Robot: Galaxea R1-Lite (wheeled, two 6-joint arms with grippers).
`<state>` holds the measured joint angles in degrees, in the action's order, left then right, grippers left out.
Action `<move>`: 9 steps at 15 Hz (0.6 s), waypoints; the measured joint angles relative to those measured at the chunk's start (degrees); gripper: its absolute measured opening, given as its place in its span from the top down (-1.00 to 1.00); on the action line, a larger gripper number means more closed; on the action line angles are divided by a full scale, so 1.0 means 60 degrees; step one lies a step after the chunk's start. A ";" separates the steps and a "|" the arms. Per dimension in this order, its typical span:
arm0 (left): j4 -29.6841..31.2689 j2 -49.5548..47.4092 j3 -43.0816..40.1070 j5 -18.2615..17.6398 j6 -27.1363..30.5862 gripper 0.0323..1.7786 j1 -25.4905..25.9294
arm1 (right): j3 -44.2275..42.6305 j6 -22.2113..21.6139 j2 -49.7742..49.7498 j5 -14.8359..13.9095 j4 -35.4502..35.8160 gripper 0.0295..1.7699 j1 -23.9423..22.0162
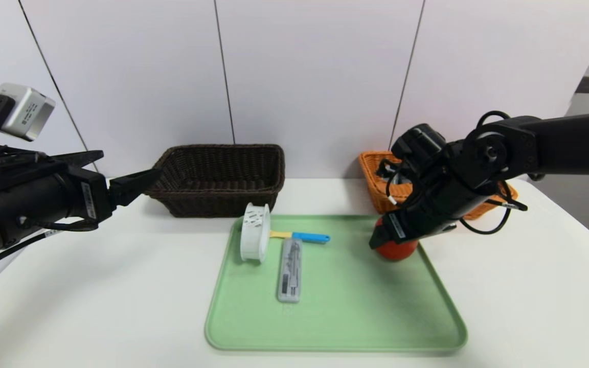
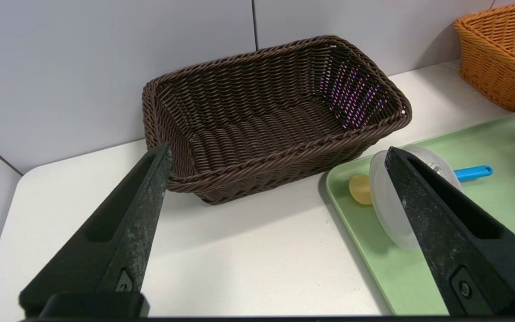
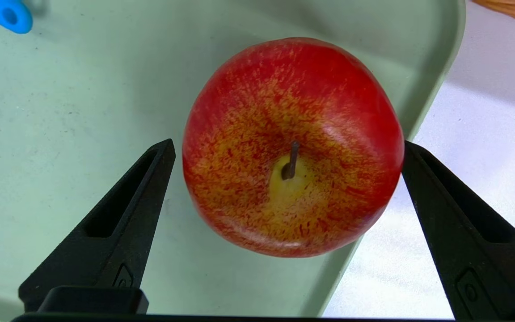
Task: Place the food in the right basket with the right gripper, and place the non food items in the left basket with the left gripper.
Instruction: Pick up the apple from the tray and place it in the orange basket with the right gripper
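Note:
A red apple with yellow streaks [image 3: 293, 147] stands stem up on the green tray [image 1: 350, 317], close to the tray's right edge. My right gripper [image 3: 287, 144] is open and straddles the apple [image 1: 399, 253], one finger on each side. Also on the tray are a white slotted strainer cup [image 1: 254, 239] on its side, a utensil with a blue handle [image 1: 311, 236] and a flat grey case [image 1: 290, 270]. My left gripper [image 1: 130, 163] hangs open and empty above the table's left part, in front of the dark brown basket [image 1: 212, 202]. The orange basket [image 1: 376, 168] is mostly hidden behind the right arm.
The dark basket [image 2: 284, 156] holds nothing. Both baskets stand against the white back wall, the tray just in front of them. Bare white table lies left of the tray [image 2: 485, 250] and along the front edge.

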<state>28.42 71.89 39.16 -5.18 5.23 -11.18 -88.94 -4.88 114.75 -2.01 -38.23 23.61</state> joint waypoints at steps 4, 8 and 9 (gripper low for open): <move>-0.0004 0.0000 0.0002 -0.0008 0.0000 -0.90 0.0045 | 0.0012 0.0000 0.0067 -0.0016 0.0215 -0.93 -0.0012; -0.0004 0.0000 0.0002 -0.0012 0.0004 -0.90 0.0045 | 0.0223 0.0065 0.0067 0.0014 0.0638 -0.60 -0.0012; 0.0004 0.0000 0.0006 -0.0008 0.0000 -0.90 0.0045 | 0.0244 0.0073 0.0063 0.0002 0.0731 -0.44 -0.0004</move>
<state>28.44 71.89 39.19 -5.23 5.23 -10.91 -87.48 -4.44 115.13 -2.00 -33.84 23.59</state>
